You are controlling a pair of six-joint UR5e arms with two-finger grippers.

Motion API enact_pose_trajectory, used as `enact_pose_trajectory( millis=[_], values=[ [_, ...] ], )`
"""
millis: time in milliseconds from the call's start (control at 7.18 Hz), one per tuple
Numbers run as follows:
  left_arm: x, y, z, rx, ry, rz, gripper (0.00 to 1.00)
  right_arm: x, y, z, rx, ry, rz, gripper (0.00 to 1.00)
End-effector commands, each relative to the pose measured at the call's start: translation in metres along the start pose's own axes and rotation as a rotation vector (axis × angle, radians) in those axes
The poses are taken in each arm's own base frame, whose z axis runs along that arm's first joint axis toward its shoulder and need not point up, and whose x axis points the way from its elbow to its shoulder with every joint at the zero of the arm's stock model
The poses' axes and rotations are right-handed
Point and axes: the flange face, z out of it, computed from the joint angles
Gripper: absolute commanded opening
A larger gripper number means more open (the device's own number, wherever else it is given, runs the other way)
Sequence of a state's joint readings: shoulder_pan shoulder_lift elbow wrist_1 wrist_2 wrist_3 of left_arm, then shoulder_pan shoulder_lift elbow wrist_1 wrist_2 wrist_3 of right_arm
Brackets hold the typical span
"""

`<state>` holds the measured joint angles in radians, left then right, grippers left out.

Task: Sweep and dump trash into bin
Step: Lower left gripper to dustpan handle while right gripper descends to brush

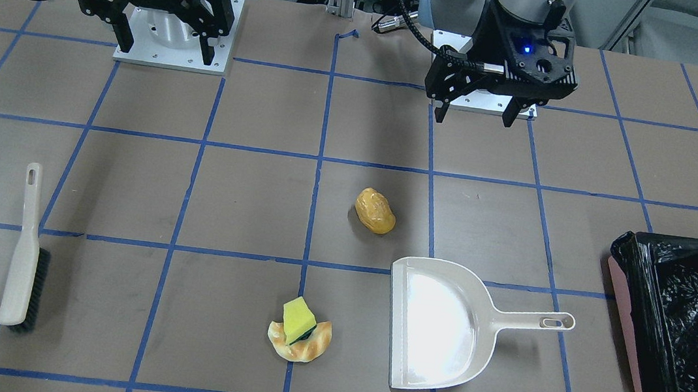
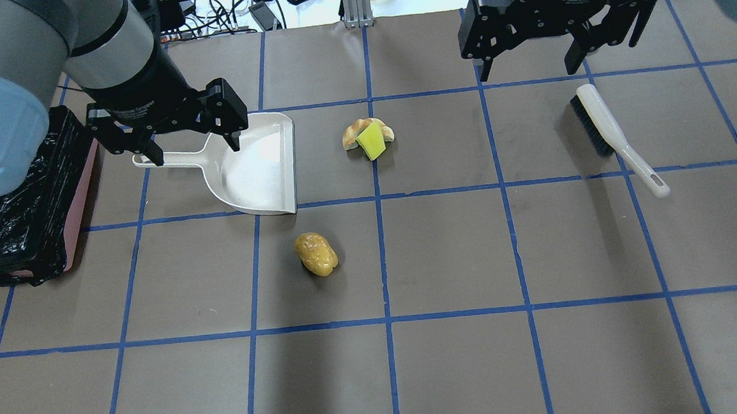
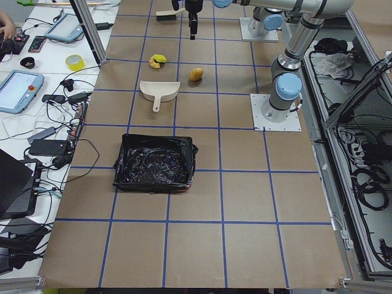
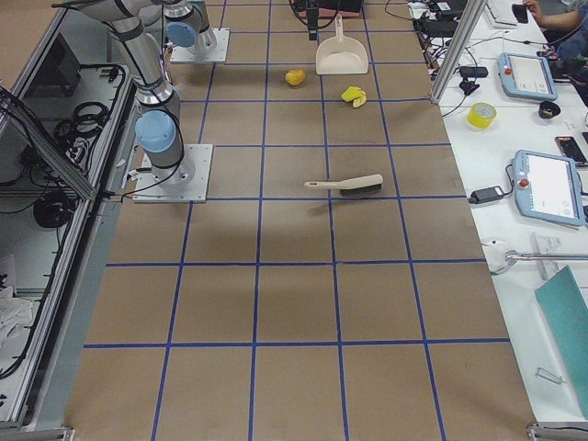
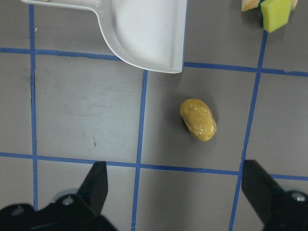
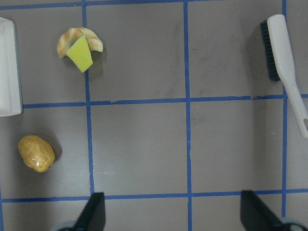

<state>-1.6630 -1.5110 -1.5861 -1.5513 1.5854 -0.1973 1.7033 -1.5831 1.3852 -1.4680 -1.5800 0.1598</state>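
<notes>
Brown paper with a blue tape grid covers the table [image 1: 253, 113].

1. Trash: all three pieces lie on the paper. The potato [image 1: 375, 211] lies alone, near one corner of the dustpan's [image 1: 439, 325] open mouth but apart from it. The sponge wedge [image 1: 298, 319] rests on the bread crescent [image 1: 299, 343], touching it. This pair sits off the dustpan's mouth, also apart from it.
2. Bin [image 2: 80, 205]: it stands at the left arm's end of the table, lined with a black bag, beyond the dustpan handle and apart from it.
3. Brush [image 1: 27, 251]: it lies flat on the right arm's side, well apart from the trash.
4. Left gripper [image 1: 475, 113]: raised above the table, jaws apart, holding nothing.
5. Right gripper [image 1: 166, 51]: raised, jaws apart, holding nothing.
</notes>
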Motion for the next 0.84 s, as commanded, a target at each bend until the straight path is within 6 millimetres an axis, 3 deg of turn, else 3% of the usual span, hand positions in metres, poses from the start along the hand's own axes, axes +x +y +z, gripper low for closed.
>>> enact_pose_trajectory(
  millis=[0, 278, 418, 696],
  values=[
    [-0.011, -0.005, -0.001, 0.003, 0.001, 0.063, 1.00, 0.002, -0.002, 0.002, -0.003, 0.009, -0.004, 1.00],
    [-0.008, -0.002, 0.009, -0.016, -0.003, 0.039, 1.00, 0.007, -0.010, 0.007, 0.004, 0.016, 0.011, 1.00],
    [-0.009, -0.002, 0.008, -0.012, -0.002, 0.042, 1.00, 0.034, -0.034, 0.027, -0.027, 0.027, 0.039, 1.00],
    [-0.013, -0.009, 0.012, -0.012, -0.003, 0.070, 1.00, 0.114, -0.084, 0.087, -0.140, 0.021, -0.136, 1.00]
  ],
)
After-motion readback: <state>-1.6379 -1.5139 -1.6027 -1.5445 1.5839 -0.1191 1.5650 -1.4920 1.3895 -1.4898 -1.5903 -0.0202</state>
